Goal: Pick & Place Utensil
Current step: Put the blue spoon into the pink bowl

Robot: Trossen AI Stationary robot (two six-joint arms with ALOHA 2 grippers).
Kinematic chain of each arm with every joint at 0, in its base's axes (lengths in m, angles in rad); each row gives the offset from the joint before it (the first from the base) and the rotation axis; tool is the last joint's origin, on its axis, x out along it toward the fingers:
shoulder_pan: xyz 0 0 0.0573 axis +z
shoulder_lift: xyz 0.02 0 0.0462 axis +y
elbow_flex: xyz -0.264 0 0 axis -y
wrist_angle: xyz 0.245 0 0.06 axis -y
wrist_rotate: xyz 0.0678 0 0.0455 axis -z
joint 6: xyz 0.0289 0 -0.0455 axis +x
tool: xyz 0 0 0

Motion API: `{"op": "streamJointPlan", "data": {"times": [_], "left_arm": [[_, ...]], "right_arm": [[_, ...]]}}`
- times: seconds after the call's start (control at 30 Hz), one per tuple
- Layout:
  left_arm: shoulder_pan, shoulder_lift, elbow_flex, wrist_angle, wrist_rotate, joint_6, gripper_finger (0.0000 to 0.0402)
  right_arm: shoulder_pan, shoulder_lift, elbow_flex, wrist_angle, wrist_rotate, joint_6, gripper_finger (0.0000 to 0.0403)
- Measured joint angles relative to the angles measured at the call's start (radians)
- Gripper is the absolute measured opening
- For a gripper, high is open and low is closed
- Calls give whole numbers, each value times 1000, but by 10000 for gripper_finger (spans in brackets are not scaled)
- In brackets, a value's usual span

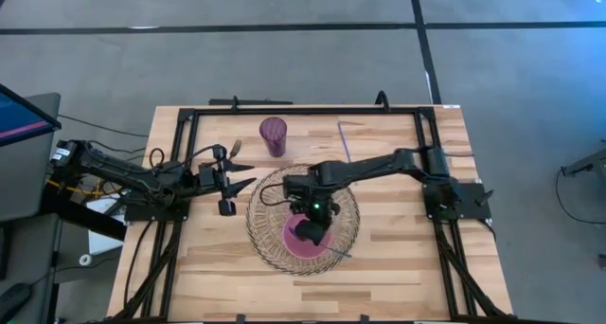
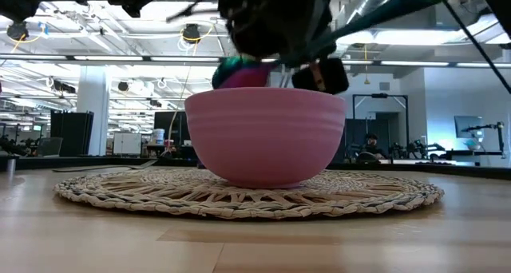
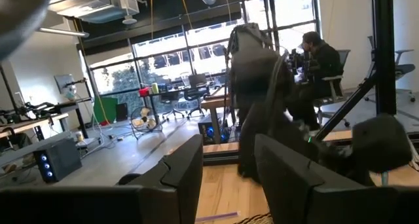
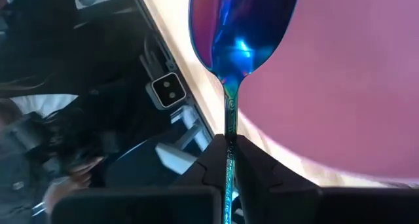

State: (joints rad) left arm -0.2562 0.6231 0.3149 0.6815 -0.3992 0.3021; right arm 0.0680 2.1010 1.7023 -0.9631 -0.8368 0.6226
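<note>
Spoon [image 4: 239,37] looks light, stiff, slick iridescent metal; thin handle is the right place to hold, though it could pivot. Right pincer [image 4: 229,152] pinches that handle, nearly closed, bowl-end hanging over the pink bowl [image 2: 265,137] on the woven mat [image 2: 239,195]. Left pincer [image 1: 232,175] waits partly open, off the mat.

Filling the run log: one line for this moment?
right gripper: shut on spoon over pink bowl | left gripper: open, waiting beside mat

Dark jointed arms [image 1: 369,168]; black cables
</note>
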Motion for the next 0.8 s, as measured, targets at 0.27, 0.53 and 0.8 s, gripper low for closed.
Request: {"op": "streamJointPlan", "data": {"times": [0.27, 0.53, 0.8], "left_arm": [[0, 0, 0, 0, 0, 0, 140], [0, 0, 0, 0, 0, 1, 140], [0, 0, 0, 0, 0, 1, 140]], "right_arm": [[-11, 65, 0, 1, -34, -2, 17], [-18, 65, 0, 74, 5, -4, 19], [-18, 65, -11, 78, 78, 38, 16]]}}
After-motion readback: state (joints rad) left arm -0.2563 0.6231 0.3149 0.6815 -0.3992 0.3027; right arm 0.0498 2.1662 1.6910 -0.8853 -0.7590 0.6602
